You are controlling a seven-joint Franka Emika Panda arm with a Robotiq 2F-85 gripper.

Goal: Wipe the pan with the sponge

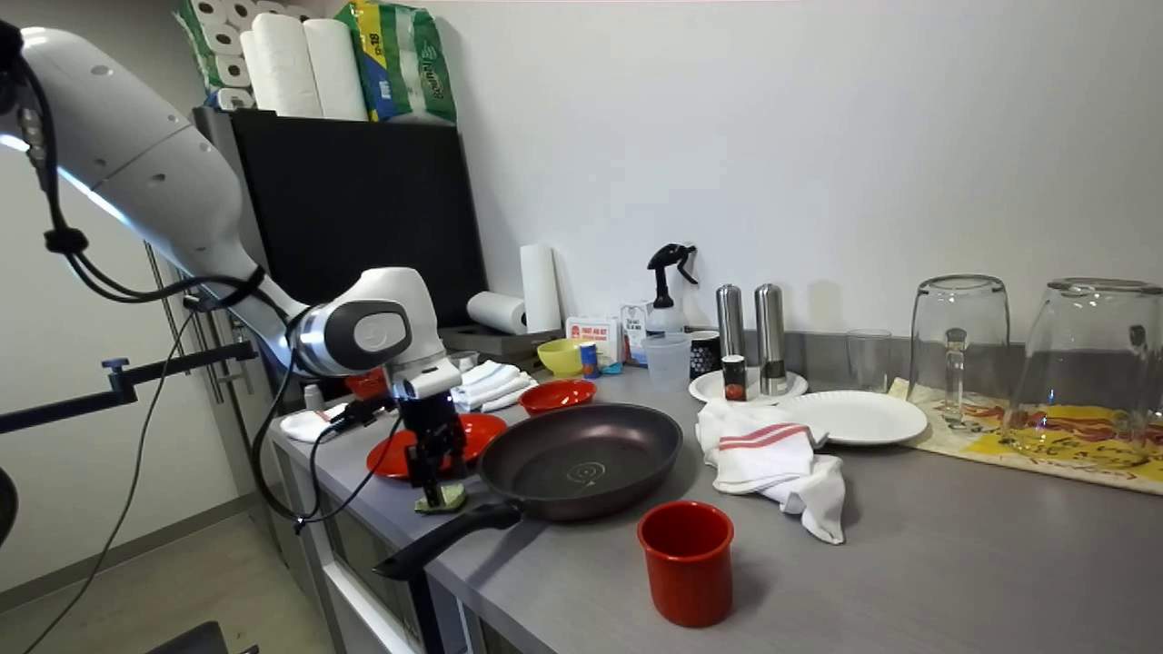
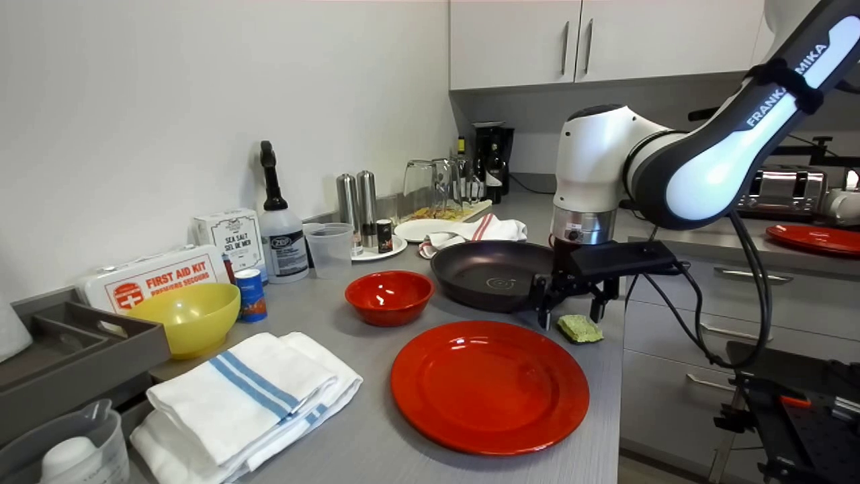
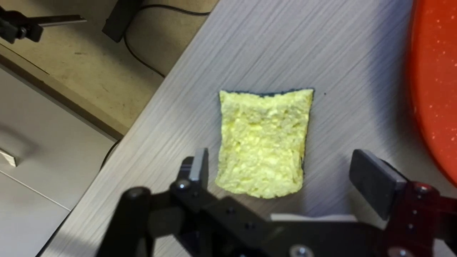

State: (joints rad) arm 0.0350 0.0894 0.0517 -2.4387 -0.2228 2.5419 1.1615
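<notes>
The claw [image 3: 284, 173] stands wide with nothing in its grip; in the wrist view its fingers [image 3: 373, 182] lie to either side of the sponge [image 3: 264, 142], which rests flat near the edge of the desk [image 3: 178, 107], between the red plate [image 2: 490, 386] and the handle [image 1: 450, 540] of the pan [image 1: 581, 443]. The sponge should be light, soft and springy: a pinch across its sides, at mid-length, looks safest. One finger sits closer, so it may get nudged. The pan, likely heavy and smooth, could turn under wiping; only a pale ring mark [image 1: 586, 472] shows inside. Farther off, the red bowl [image 2: 390, 314] shows just glints, and the floor of the red cup [image 1: 688, 572] is hard to make out. Beyond, the clear jug [image 2: 109, 433] holds a white piece [image 2: 67, 457], and a white plate [image 1: 705, 388] bears two mills [image 1: 769, 334] and a black shaker [image 1: 734, 377].
</notes>
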